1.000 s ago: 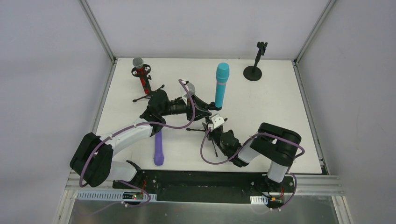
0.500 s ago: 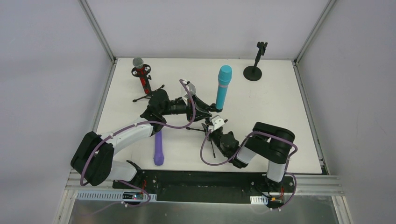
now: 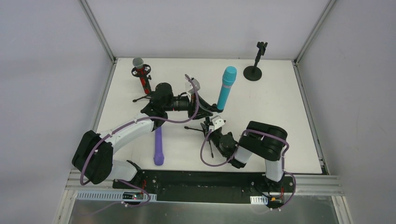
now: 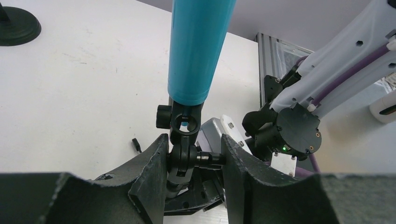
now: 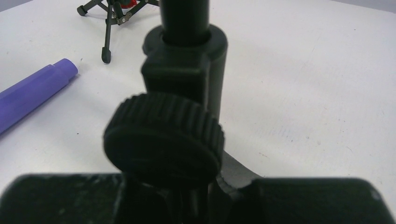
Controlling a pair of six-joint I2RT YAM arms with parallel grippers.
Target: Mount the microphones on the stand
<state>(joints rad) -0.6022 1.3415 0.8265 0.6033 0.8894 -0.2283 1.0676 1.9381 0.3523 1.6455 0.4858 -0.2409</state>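
The cyan microphone (image 3: 226,88) stands tilted in the clip (image 4: 185,122) of a black tripod stand (image 3: 208,127) at mid-table. My left gripper (image 3: 211,109) (image 4: 192,158) is shut on that stand's swivel joint and side knob, just below the cyan microphone (image 4: 200,51). My right gripper (image 3: 210,134) (image 5: 187,198) is shut low on the same stand's column, under its ribbed knob (image 5: 163,137). The red microphone (image 3: 140,73) with a grey mesh head sits in a second tripod stand at the back left. The purple microphone (image 3: 159,147) (image 5: 32,95) lies flat on the table.
A round-base stand (image 3: 254,70) with an empty clip is at the back right. The red microphone's tripod legs (image 5: 108,18) spread ahead of my right wrist. Frame rails edge the white table (image 3: 280,112) on both sides.
My left arm has swung right and back, carrying the stand's top so the cyan microphone moved right and leans more. My right arm has drawn in leftward, still low on the stand.
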